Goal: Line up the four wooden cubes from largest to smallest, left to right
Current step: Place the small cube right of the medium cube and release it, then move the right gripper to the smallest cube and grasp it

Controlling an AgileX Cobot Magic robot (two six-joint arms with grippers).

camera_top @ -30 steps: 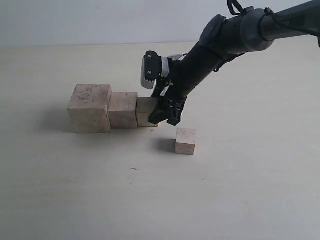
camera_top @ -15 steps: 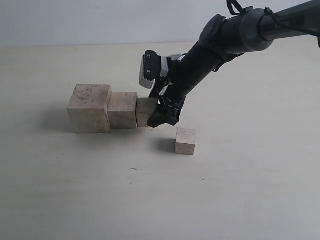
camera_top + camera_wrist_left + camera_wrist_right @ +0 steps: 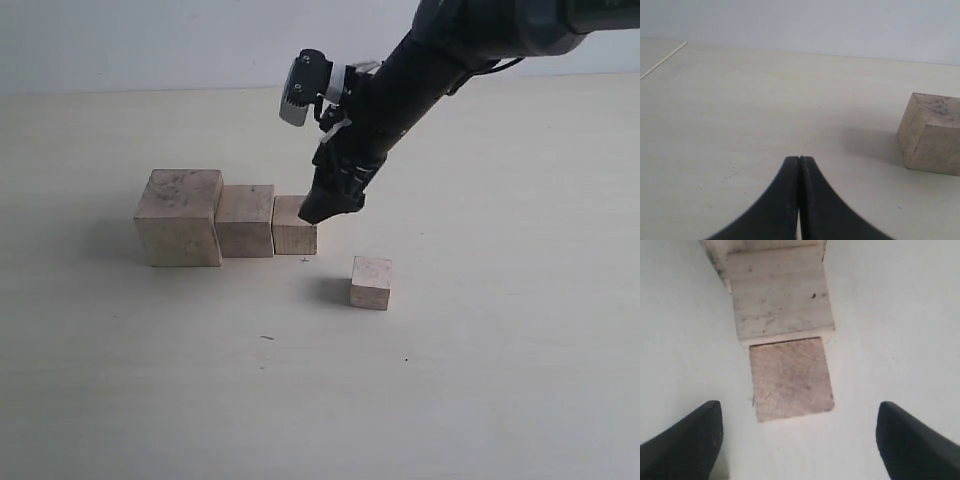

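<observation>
While the right gripper (image 3: 327, 208) hangs wide open and empty just above the third cube (image 3: 294, 230) in line, the smallest cube (image 3: 371, 282) lies apart, nearer the camera and rightward of the jaws, on this arm's side.

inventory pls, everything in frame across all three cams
largest cube: 1, pale beige wood, left end of the row
second cube: 1, pale beige wood, against the largest cube's right side
third cube: 1, pale beige wood, right end of the row
smallest cube: 1, pale beige wood, alone, right of the row and nearer the camera
table: 1, cream, under everything
wall: 1, pale grey-blue, behind the table
right arm: 1, black, entering from the upper right
right gripper: 1, black, over the third cube, jaws open and empty
left gripper: 1, black, outside the exterior view, facing the largest cube, jaws shut
</observation>
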